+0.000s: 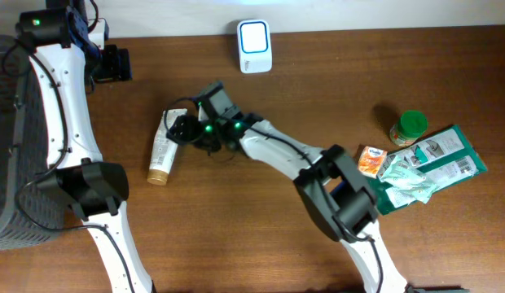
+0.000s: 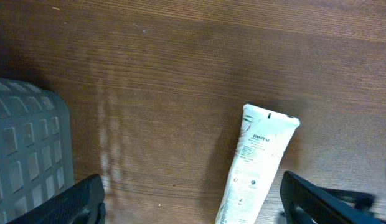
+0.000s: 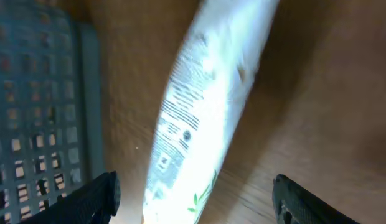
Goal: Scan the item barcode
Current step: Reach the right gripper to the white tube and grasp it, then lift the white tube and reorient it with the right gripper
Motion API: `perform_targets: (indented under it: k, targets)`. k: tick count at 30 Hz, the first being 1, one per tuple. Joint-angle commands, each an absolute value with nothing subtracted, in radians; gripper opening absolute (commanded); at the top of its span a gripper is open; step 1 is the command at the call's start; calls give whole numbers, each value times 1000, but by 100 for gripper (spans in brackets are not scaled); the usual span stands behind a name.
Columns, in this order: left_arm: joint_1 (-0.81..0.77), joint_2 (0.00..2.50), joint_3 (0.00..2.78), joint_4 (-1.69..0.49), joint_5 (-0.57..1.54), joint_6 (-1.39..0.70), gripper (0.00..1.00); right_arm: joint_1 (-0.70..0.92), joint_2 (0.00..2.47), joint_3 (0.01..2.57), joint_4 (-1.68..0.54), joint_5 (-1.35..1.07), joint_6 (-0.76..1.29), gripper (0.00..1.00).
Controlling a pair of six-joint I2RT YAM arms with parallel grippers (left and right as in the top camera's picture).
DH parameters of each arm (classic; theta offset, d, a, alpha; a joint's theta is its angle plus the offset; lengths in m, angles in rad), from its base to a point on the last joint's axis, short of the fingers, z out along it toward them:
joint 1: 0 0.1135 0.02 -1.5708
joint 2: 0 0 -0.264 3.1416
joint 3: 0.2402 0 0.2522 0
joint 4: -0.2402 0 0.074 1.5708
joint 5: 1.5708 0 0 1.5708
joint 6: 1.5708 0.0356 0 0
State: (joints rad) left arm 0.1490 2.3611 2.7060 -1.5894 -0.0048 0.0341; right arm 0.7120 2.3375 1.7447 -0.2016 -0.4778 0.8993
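The item is a white tube (image 1: 160, 148) with a tan cap, lying on the wooden table left of centre. My right gripper (image 1: 184, 128) hovers over its upper end. In the right wrist view the tube (image 3: 205, 106) is bright and blurred, with dark printed bars on its side, and it runs down between the wide-apart fingers (image 3: 101, 198) of the open right gripper (image 3: 196, 200) without touching them. My left gripper (image 1: 114, 63) is at the far left back, open and empty. Its wrist view shows the tube (image 2: 256, 163) ahead, nearer the right finger (image 2: 317, 200). A white scanner (image 1: 255, 45) stands at the back.
A grey mesh basket (image 1: 4, 146) stands along the left edge and shows in both wrist views (image 2: 25, 143) (image 3: 43, 93). At the right lie a green-lidded jar (image 1: 410, 128), an orange packet (image 1: 371, 159), a green package (image 1: 440, 159) and a crumpled wrapper (image 1: 407, 181).
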Motion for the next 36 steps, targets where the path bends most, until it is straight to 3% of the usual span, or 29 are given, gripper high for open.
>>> perform_targets:
  k: [1,3,6,10,15,16,24,29,30,31,33,36]
  targets:
    - [150,2339,2718,-1591,-15,38,89,739,2381,1754,-185,-459,971,75]
    - [150,2340,2718,-1590,-15,17,89,741,2393,1754,-147,-459,971,75]
    - [150,2341,2714,-1588,-15,12,89,749,2416,1754,-89,-459,989,66]
    - [150,2341,2649,-1566,-15,12,89,766,2454,1754,-65,-445,1012,46]
    - [149,2341,2549,-1533,-15,12,86,760,2454,1754,-64,-451,974,8]
    - [149,2341,2530,-1529,-14,12,86,750,2454,1755,-65,-479,937,4]
    - [141,2341,2506,-1516,49,12,84,601,2392,1755,-425,-592,579,4]
    - [112,2341,2504,-1516,49,12,84,513,2265,1755,-830,-511,232,5]
    - [102,2341,2504,-1515,49,12,84,496,2247,1755,-931,-455,171,28]
    - [94,2341,2504,-1515,49,12,85,485,2235,1755,-989,-427,142,36]
    - [86,2341,2504,-1515,49,12,87,467,2219,1756,-1048,-390,135,42]
    - [81,2341,2504,-1513,48,12,89,442,2205,1800,-1111,-381,135,42]
